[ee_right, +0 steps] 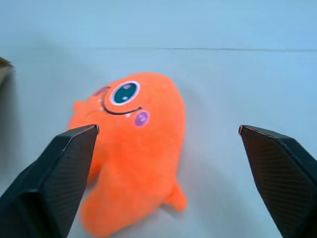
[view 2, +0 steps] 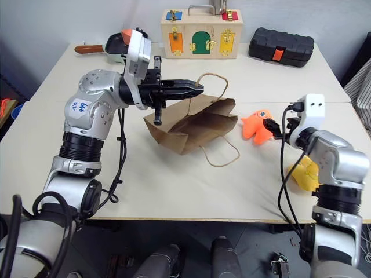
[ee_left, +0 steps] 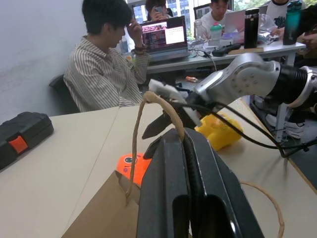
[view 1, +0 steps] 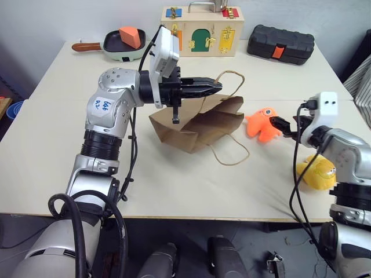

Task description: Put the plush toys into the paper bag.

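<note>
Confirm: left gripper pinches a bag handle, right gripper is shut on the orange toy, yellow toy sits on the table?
Not quite. The right gripper is open short of the orange toy, not shut on it; the right wrist view shows this. The left gripper does pinch the bag handle; the yellow toy sits on the table.

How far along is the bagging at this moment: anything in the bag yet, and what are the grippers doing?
Nothing looks bagged: the orange plush toy and the yellow plush toy both lie on the table, outside the paper bag. In hand: the left gripper is shut on one bag handle, lifting it. The right gripper is open, with the orange toy beyond its fingertips, not gripped. Left: both toys.
</note>
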Motion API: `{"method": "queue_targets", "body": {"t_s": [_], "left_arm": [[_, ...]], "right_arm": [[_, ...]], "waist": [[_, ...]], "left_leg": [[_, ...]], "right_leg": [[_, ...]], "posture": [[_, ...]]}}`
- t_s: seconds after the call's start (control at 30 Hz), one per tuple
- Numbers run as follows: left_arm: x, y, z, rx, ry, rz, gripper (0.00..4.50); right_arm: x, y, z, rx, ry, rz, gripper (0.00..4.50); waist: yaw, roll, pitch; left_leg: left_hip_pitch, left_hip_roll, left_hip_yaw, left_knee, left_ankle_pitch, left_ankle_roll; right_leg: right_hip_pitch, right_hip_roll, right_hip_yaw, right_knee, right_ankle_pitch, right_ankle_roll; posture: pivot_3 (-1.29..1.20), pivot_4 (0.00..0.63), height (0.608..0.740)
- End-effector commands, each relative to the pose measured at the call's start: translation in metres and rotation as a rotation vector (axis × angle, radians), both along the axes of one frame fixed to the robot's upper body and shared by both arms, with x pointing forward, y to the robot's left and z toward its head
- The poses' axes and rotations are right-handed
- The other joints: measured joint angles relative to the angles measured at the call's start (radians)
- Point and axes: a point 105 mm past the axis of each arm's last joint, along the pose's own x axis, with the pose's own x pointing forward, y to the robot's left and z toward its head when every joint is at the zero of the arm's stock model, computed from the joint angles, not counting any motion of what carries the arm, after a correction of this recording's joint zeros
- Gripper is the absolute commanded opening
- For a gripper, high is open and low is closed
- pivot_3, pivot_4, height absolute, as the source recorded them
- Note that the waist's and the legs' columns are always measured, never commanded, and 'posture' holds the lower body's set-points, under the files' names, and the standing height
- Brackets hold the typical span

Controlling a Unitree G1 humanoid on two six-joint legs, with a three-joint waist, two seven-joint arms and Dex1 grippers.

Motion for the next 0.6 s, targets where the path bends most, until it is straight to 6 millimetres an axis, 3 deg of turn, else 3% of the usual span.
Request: {"method": "queue_targets", "body": {"t_s": [0.03,0.17,0.37,0.5,0.6], "left_arm": [[-0.008,-0.002,0.013,-0.011,-0.058,-0.021,0.00],[-0.008,-0.001,0.012,-0.011,-0.060,-0.017,0.00],[-0.007,0.001,0.012,-0.015,-0.059,-0.008,0.00],[-0.006,0.000,0.012,-0.018,-0.056,-0.007,0.00],[-0.006,-0.001,0.011,-0.020,-0.055,-0.014,0.00]], "right_arm": [[0.011,0.012,0.003,0.114,-0.002,0.021,4.49],[0.014,0.018,-0.005,0.179,0.017,0.022,4.49],[0.001,0.006,0.007,0.165,-0.053,0.021,2.54],[-0.018,-0.005,0.043,0.168,-0.191,0.053,1.08],[-0.046,0.022,0.082,0.225,-0.308,0.254,0.27]], "waist": [[0.000,0.000,0.000],[0.002,0.000,0.000],[0.005,0.000,0.000],[0.005,0.000,0.000],[0.001,0.000,0.000]], "left_leg": [[0.000,0.000,0.000,0.000,0.000,0.000],[0.000,0.000,0.000,0.000,0.000,0.000],[0.000,0.000,-0.001,0.001,0.000,0.000],[-0.001,0.000,-0.001,0.001,0.000,0.000],[-0.001,0.000,0.000,0.001,0.000,0.000]], "right_leg": [[0.000,0.000,0.000,0.000,0.000,0.000],[0.000,0.000,0.000,0.000,0.000,0.000],[0.000,0.000,-0.001,0.000,0.000,0.000],[0.000,0.000,-0.001,0.000,0.000,0.000],[0.000,0.000,-0.001,-0.001,0.000,0.000]], "posture": [[0.00,0.150,0.740],[0.00,0.150,0.740],[0.00,0.150,0.740],[0.00,0.150,0.740],[0.00,0.150,0.740]]}}
